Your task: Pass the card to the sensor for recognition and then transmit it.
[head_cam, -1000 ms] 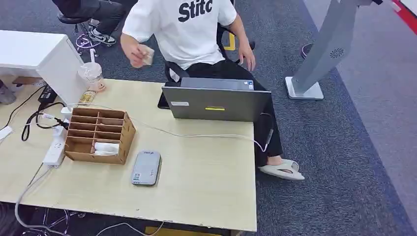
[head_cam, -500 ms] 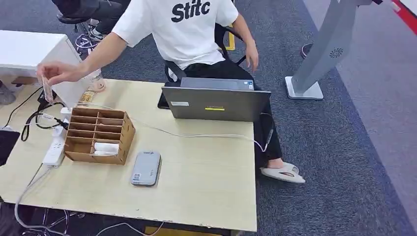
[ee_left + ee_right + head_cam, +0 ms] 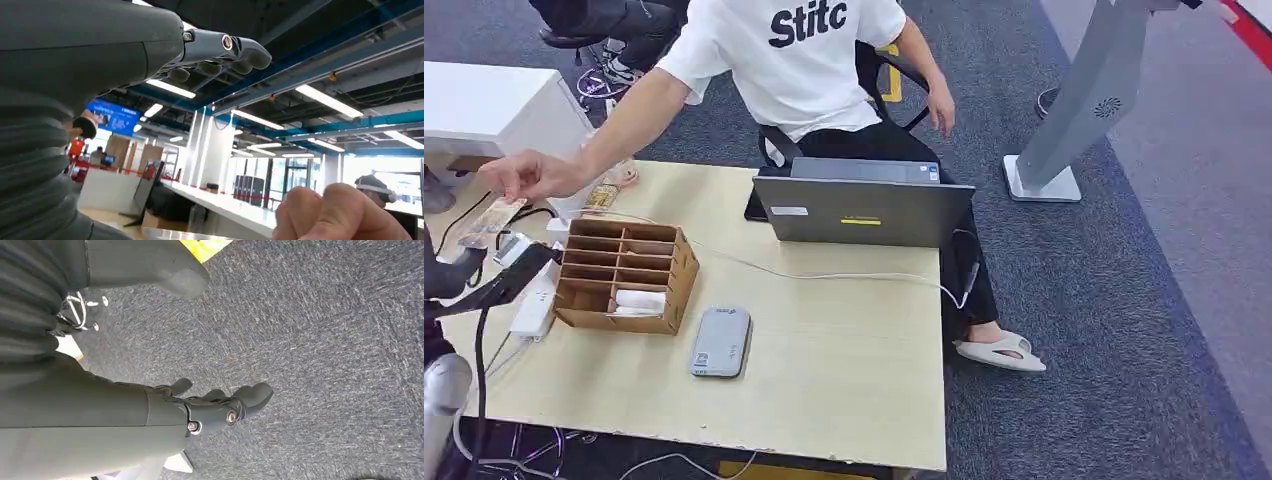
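A person's hand (image 3: 529,175) offers the card (image 3: 486,217) just above the left robot hand (image 3: 499,280), which is empty with fingers spread; the right robot hand (image 3: 220,407) hangs empty, fingers open.

The bench (image 3: 844,380) is a light wood-grain top standing on grey carpet. At its left, a brown cardboard organiser (image 3: 627,275) with open compartments sits just beside a white power strip (image 3: 532,305); a flat grey sensor (image 3: 722,341) lies just near and right of the organiser. At the far edge a grey laptop (image 3: 862,210) stands open, a white cable (image 3: 824,274) runs across the bench in front of it, and a plastic cup (image 3: 614,172) stands at the far left.
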You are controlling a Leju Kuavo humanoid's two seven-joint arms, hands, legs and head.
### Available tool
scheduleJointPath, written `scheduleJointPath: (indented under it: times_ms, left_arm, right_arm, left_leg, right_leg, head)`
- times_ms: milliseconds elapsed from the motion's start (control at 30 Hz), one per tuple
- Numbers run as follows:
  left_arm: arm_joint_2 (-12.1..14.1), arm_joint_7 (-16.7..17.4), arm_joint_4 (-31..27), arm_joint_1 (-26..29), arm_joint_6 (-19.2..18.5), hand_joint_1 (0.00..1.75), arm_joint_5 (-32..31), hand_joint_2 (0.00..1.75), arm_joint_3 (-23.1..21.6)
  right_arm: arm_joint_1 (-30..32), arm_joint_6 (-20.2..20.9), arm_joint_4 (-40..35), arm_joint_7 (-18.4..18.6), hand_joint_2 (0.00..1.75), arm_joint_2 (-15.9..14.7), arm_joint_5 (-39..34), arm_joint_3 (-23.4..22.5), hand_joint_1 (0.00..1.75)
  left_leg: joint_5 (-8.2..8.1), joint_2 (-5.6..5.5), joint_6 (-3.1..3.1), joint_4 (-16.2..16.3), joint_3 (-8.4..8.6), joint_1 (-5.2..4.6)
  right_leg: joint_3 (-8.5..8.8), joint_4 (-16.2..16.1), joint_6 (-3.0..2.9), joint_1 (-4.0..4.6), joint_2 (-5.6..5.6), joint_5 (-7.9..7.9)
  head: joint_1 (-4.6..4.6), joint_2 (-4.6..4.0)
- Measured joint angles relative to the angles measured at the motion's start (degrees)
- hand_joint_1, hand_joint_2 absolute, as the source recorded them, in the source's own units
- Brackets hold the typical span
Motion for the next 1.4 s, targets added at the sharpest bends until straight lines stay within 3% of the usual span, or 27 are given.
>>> scheduleJointPath:
  times_ms: [33,67,533,667,1167,1267,1400]
  left_arm:
    - [0.35,1.08,0.48,-0.57,0.37,0.05,-1.10,1.75,-1.43]
    - [0.67,2.02,0.93,-1.18,0.74,1.71,-2.15,1.75,-2.78]
    - [3.78,14.29,7.12,-8.24,6.67,1.75,-18.99,1.75,-20.27]
    - [4.06,15.91,8.06,-9.24,7.65,1.75,-19.36,1.75,-22.81]
    - [2.27,12.97,8.76,-9.26,7.80,1.75,-19.36,1.75,-24.56]
    - [0.45,10.48,8.76,-8.88,7.34,1.75,-19.36,1.75,-24.56]
    - [-3.90,6.86,8.76,-7.64,4.87,1.75,-19.36,1.75,-24.56]
  right_arm:
    - [0.01,0.00,0.00,0.09,1.75,0.02,0.21,-0.06,0.00]
    - [0.00,0.00,0.02,0.20,1.75,0.11,0.44,-0.11,0.00]
    - [-0.11,0.00,0.17,2.01,1.75,1.07,4.13,-2.01,0.00]
    - [-0.15,0.00,0.20,2.38,1.75,1.29,4.87,-2.43,0.00]
    - [-0.31,0.17,0.33,2.47,1.75,1.68,5.66,-2.60,0.00]
    - [-0.35,0.55,0.37,2.47,1.75,1.75,5.92,-2.80,0.00]
    - [-0.46,0.59,0.42,2.67,1.75,1.90,6.25,-2.95,0.00]
  left_leg:
    - [0.00,0.00,0.00,0.00,0.00,0.00]
    - [0.00,-0.01,0.00,0.00,0.00,0.00]
    - [0.00,-0.02,0.00,0.00,-0.03,0.00]
    - [0.00,-0.01,0.00,0.00,-0.02,0.00]
    - [0.00,-0.02,0.00,0.01,-0.02,0.00]
    - [0.00,-0.06,0.00,0.01,-0.03,-0.01]
    - [0.00,-0.06,0.00,0.02,-0.03,-0.04]
  right_leg:
    - [0.00,0.00,0.00,0.00,0.00,0.00]
    - [0.00,0.00,0.00,0.00,0.00,0.00]
    - [0.01,0.02,0.00,0.00,-0.01,0.00]
    - [0.00,0.02,0.00,0.00,-0.01,0.00]
    - [0.00,0.02,0.00,0.00,-0.02,0.00]
    - [0.01,0.01,0.00,0.00,-0.06,0.00]
    - [0.02,0.00,0.02,-0.04,-0.04,0.01]
  head:
    - [-0.02,0.00]
    - [-0.02,0.00]
    - [-0.02,0.00]
    - [-0.04,0.00]
    - [-0.04,0.00]
    - [-0.02,0.00]
    - [-0.02,0.00]
